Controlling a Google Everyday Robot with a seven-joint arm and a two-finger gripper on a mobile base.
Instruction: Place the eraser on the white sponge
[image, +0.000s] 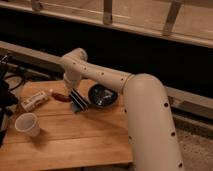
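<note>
Gripper (74, 91) hangs over the eraser (79, 104) on the wooden table (75, 145), beside the black bowl (102, 95). Whether it grips, I cannot tell. The white sponge (34, 101) lies to the left, with a dark wall (125, 47) behind.

Black-striped gripper above the eraser; off-white sponge (34, 101); black bowl (102, 95); white cup (27, 124).

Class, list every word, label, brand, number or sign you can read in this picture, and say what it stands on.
None can be read.
White sponge: faint darker marks, too blurred to read.
Eraser: no letters made out.
White cup, black bowl: no markings show.
The gripper, down at the eraser, shows black stripes only.
</note>
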